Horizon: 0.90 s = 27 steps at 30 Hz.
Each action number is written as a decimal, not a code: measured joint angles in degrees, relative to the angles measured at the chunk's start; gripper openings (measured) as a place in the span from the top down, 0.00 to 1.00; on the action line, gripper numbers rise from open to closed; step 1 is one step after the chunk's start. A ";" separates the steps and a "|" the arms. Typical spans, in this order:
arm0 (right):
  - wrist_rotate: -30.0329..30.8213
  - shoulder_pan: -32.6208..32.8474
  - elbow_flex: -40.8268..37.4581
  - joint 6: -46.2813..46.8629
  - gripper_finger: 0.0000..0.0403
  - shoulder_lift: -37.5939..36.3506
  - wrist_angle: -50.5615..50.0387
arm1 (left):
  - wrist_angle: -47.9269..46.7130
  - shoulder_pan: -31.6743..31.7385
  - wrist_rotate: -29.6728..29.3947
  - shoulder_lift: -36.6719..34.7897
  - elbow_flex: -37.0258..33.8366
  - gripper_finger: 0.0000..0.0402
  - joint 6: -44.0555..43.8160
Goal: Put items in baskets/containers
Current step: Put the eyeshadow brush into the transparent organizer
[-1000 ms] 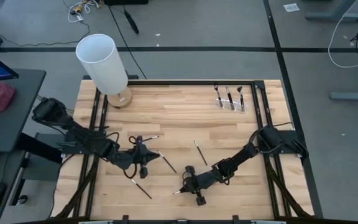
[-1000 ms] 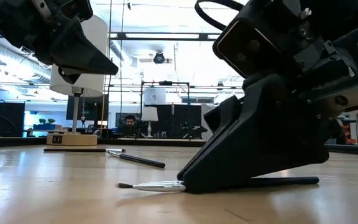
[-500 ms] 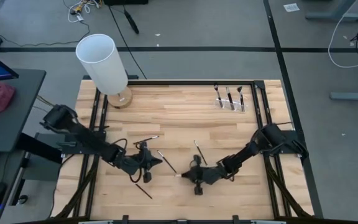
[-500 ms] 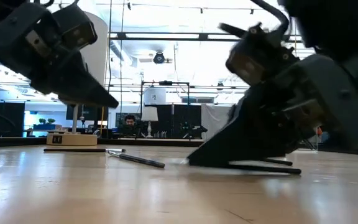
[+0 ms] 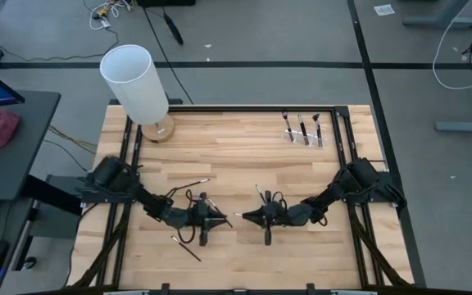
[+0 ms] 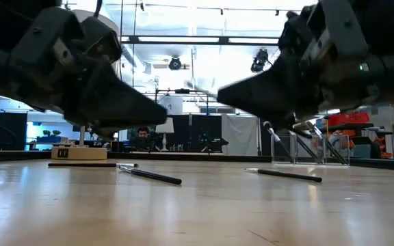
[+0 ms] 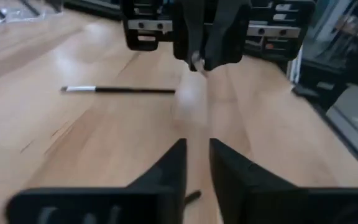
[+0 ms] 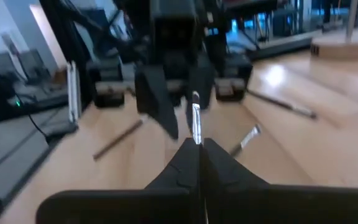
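My right gripper is near the table's middle, above the wood, shut on a thin makeup brush. My left gripper faces it from the left with a small gap between them. It is open by a narrow gap and empty. Loose brushes lie flat on the table: one far of the left gripper, one near the front, one by the right gripper, which also shows in the left wrist view. The clear holder stands at the back right with three brushes upright in it. My right gripper pinches the brush between its two shut fingers, just behind its silver ferrule. The fingers come from the table's right, nearly level. The ferrule end sticks out ahead of the fingertips toward my left gripper; the fingers hide the handle. The brush is lifted clear of the table.
A big white cylinder on a round wooden base stands at the back left corner. A black frame rail runs around the table. A dark brush end lies on the wood just under my left fingers. Bare wood lies between the grippers and the holder.
My right gripper has risen from the table near the front edge and gone toward the far edge, lifting the brush clear of the wood. My left gripper has gone toward the table's right and down, ending face to face with the right gripper.
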 joint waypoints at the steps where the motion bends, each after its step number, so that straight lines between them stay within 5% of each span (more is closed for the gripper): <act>1: -0.02 -0.16 0.00 -0.80 1.00 0.00 1.42 | 1.92 0.36 0.45 1.10 0.39 0.78 0.52; 7: -0.14 -0.63 0.31 -3.03 1.00 -0.02 6.01 | 8.38 2.09 0.99 5.59 6.56 0.57 3.30; 12: -0.33 -0.59 0.33 -3.20 0.99 -0.07 6.61 | 8.68 2.26 -4.04 5.61 9.00 0.52 6.61; 27: -0.92 -0.50 0.37 -3.68 0.99 -0.09 7.11 | 12.98 2.41 -5.29 5.46 9.11 0.78 8.40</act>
